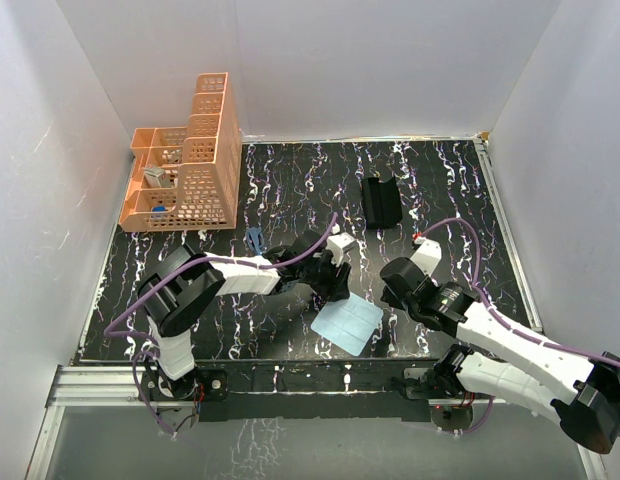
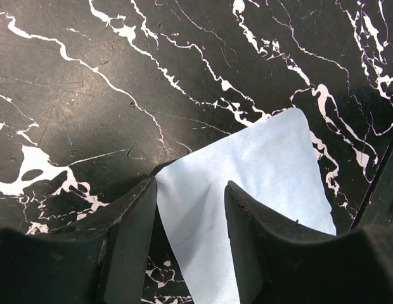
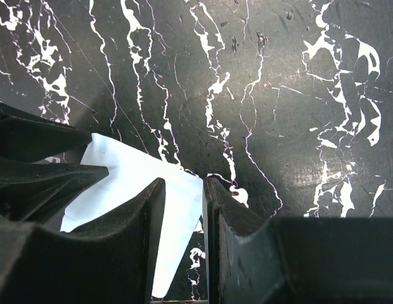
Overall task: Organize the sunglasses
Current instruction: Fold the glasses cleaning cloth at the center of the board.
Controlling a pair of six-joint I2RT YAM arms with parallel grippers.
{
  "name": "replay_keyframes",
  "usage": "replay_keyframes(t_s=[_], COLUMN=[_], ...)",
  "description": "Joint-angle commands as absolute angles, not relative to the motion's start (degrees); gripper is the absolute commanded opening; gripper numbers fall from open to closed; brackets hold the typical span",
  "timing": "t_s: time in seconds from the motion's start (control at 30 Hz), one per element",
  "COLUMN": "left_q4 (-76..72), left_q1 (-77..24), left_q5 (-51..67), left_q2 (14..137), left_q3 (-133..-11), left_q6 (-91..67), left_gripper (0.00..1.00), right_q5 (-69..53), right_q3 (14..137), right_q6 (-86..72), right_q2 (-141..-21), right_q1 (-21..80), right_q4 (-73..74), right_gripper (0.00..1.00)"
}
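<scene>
The left hand [image 2: 190, 187], fingers apart, is straddling a corner of the light blue cloth [image 2: 266, 164], likely to pinch it, while the right hand [image 3: 184, 185] (fingers narrowly apart) is hovering over another edge, seemingly to help.

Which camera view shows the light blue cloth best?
The top external view: the cloth shows nearly whole, as a flat square. The left wrist and right wrist views each show a large part of it, but partly hidden.

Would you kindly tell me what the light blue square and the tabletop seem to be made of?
The light blue square looks like thin, matte cloth: it lies limp and flat, without glare. The tabletop looks like black marble or marble-print laminate, white-veined with a dull sheen; which, I cannot tell.
</scene>
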State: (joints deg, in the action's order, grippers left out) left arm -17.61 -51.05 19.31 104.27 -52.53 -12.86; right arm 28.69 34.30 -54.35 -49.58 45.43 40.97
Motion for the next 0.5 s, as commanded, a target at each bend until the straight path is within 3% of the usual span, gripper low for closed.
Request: replay_keyframes(t_s=[0.0,0.47], left_q4=[-17.14,-14.74], left_q1=[-51.49,-51.49], left_q5=[18.93,12.46], left_q2=[104.68,104.46], left_q3=[-54.13,-55.78], left_q6=[-12.41,-10.88], left_gripper=[0.47,0.52], right_q5=[29.44,29.27], right_q3=[33.97,33.54], right_q6=[-55.46,-55.9], right_q2=[-48.86,-48.78], right_q1=[45.97,46.72], right_q4=[40.03,39.46], right_gripper=[0.29,0.29])
